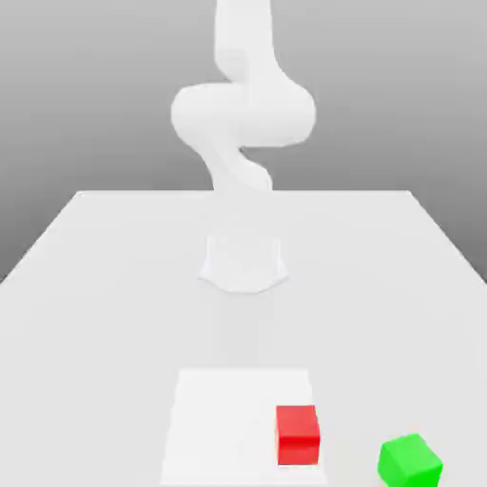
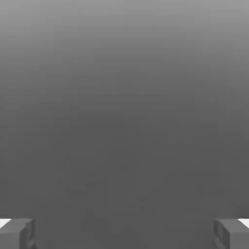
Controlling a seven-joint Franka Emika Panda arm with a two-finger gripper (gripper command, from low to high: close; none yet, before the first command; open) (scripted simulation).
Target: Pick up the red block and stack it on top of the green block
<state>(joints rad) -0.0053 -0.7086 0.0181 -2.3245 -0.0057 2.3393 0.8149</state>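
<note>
The red block sits on the white table, near its front edge, on a paler square patch. The green block rests to the exterior view's right of it, a short gap away and turned slightly. The white arm rises from its base at the table's middle, well behind both blocks, and runs out of the picture's top. In the hand view my gripper is open, its grey fingertips far apart, with plain grey background and nothing between them.
The table is a flat white surface with edges narrowing toward the back. The arm's base stands in the middle of it.
</note>
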